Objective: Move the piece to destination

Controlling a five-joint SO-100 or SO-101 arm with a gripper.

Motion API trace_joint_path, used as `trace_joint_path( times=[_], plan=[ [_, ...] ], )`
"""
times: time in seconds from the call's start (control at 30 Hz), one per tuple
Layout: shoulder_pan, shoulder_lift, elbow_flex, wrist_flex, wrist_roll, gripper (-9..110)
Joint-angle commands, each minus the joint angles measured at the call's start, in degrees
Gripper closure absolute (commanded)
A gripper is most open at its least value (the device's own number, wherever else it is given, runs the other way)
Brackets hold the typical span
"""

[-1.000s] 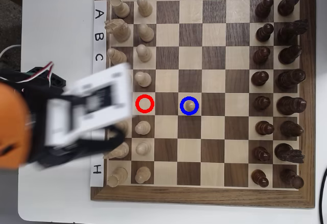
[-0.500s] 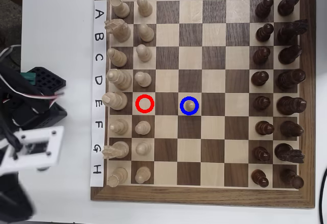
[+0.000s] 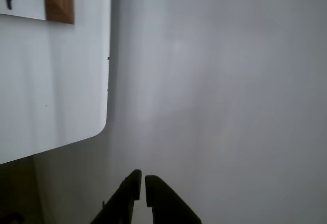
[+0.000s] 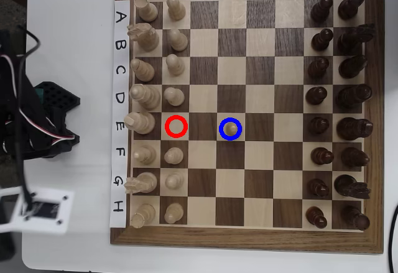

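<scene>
the piece (image 4: 230, 128) is a little pale-wood pawn with a round ball head, standing upright on the board. it sits right inside the destination (image 4: 231, 137), a light square marked with a thick blue ring, in row e, column 4 going by the overhead view. seen from above, its head is pretty much centred in the ring.

Dark pcs (image 4: 339, 12) on right rows, red ring (image 4: 176, 126) w/ empty square.

Pawn (image 4: 230, 127) inside ringed square (image 4: 230, 138), mid-board, right of the other ring (image 4: 176, 126).
</scene>
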Motion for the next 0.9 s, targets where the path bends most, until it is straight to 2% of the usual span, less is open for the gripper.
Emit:
trace_joint_path(
  times=[0.0, 0.27, 0.87],
  plan=[
    [2.4, 2.3, 8.1, -4.2, -0.5, 101],
    [5.7, 9.8, 23.3, -9.5, -1.6, 101],
    [5.0, 30.1, 51.2, -13.7, -2.3, 101]
  ],
)
